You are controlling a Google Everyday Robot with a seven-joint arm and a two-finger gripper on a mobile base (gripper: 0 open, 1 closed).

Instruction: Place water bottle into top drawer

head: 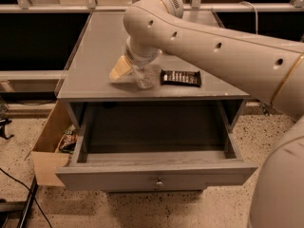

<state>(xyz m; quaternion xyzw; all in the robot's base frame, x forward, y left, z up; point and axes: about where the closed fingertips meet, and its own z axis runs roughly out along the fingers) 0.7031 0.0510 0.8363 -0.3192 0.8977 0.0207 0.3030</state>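
Tan-tipped pincer [127, 69] sits low over the grey tabletop [95, 46]; whether it clamps anything cannot be told. The water bottle [143, 76] lies right against it, candy bar [180, 78] just past that, top drawer [156, 172] open below.

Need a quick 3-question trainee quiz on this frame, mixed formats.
1. True or false: the top drawer is shut.
2. Multiple choice: the candy bar lies A) in the drawer, B) on the cabinet top, C) on the floor.
3. Fill in: the end effector is over the cabinet top, beside the candy bar, right at the ___.

Key: 1 false, it is pulled open and nothing shows inside. 2 B. 3 water bottle.
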